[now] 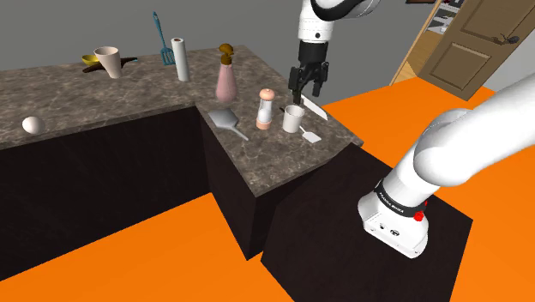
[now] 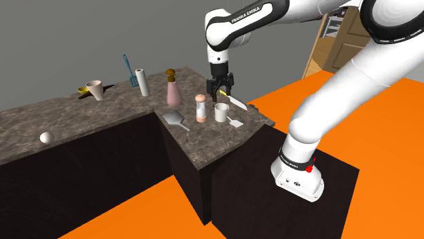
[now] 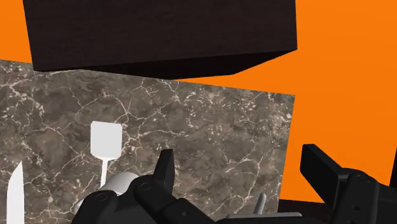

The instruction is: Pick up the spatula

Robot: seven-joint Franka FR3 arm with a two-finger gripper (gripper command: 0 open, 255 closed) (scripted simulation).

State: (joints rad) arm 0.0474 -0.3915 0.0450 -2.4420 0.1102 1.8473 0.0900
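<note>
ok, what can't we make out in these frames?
- Wrist view: the handle end of the white spatula is hidden behind the gripper.
- Wrist view: the white blade is cut off by the picture's edge.
- Shoulder view: the yellow item is half hidden behind the beige cup and too small to name.

We see a dark grey-brown stone countertop (image 1: 283,159) veined in pale white, above near-black cabinet fronts (image 1: 231,202) and a flat orange floor (image 1: 129,257). The flat-headed spatula (image 1: 309,135) is plain white, like the small cup (image 1: 293,118) at its eleven o'clock. The tall vase (image 1: 225,83) is pink with a brown stopper. The two-finger gripper (image 1: 307,91) is all black.
</note>
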